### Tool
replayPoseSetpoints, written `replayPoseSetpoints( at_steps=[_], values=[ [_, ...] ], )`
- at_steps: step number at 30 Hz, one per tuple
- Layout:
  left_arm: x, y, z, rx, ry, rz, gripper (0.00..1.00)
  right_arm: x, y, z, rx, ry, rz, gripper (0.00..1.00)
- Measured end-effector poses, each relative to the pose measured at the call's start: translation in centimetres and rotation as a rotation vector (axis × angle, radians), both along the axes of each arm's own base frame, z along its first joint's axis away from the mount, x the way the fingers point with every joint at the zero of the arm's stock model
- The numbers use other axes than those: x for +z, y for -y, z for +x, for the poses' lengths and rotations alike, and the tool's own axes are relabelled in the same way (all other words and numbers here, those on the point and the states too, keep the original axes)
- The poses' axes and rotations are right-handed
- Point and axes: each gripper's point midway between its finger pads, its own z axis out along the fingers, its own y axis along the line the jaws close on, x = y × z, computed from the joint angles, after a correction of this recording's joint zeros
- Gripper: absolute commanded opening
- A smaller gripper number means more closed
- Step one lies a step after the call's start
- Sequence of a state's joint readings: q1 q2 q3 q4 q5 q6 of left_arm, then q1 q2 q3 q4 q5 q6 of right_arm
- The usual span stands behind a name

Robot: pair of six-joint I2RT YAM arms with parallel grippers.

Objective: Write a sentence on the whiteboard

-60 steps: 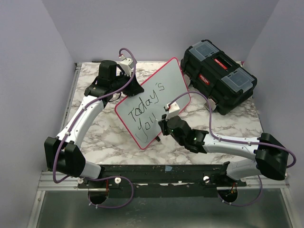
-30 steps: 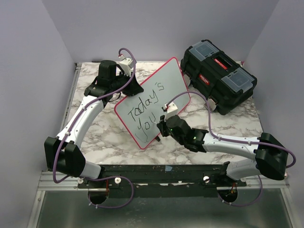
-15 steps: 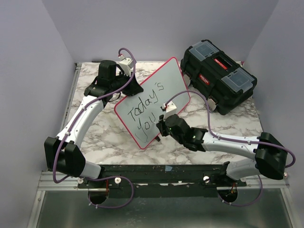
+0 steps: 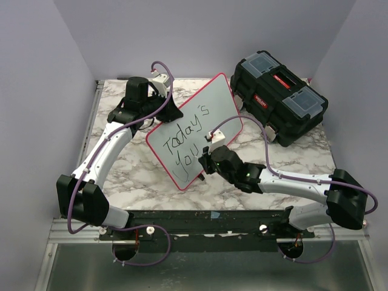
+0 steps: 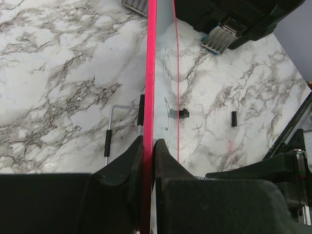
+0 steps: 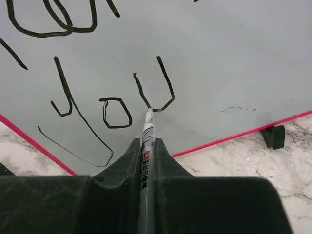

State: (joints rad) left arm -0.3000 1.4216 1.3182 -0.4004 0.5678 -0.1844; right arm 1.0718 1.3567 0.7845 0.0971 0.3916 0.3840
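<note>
Pinching the whiteboard (image 4: pixel 221 103) upright, left of the black toolbox (image 4: pixel 279 103), in the clenched left claw (image 5: pixel 148 144), while edging the right claw (image 6: pixel 146 142), clamped on the marker (image 6: pixel 147 124), slightly away from that toolbox, finishing the "u" of the sentence (image 4: pixel 187 140) and leaving "r day" unwritten.

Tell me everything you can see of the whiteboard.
The whiteboard is a flat white rectangle with a thin red-pink rim and rounded corners, set at a slant over the marble table. The left gripper clamps its edge. Black lettering reads "Today's you"; the marker in the right gripper touches the u.
</note>
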Motion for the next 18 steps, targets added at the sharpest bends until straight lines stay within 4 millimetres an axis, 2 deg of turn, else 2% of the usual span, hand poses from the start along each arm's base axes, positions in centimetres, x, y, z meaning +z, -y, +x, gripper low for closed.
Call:
replayPoseSetpoints(
  at_steps=[11,18],
  values=[
    [0.0,0.1,-0.1,-0.003,-0.002,-0.002,0.0,2.8,-1.1,-0.1,0.034,0.036,0.099,0.01],
    [0.0,0.1,-0.1,-0.003,-0.002,-0.003,0.0,6.7,0.9,0.1,-0.023,0.115,0.175,0.01]
  ],
)
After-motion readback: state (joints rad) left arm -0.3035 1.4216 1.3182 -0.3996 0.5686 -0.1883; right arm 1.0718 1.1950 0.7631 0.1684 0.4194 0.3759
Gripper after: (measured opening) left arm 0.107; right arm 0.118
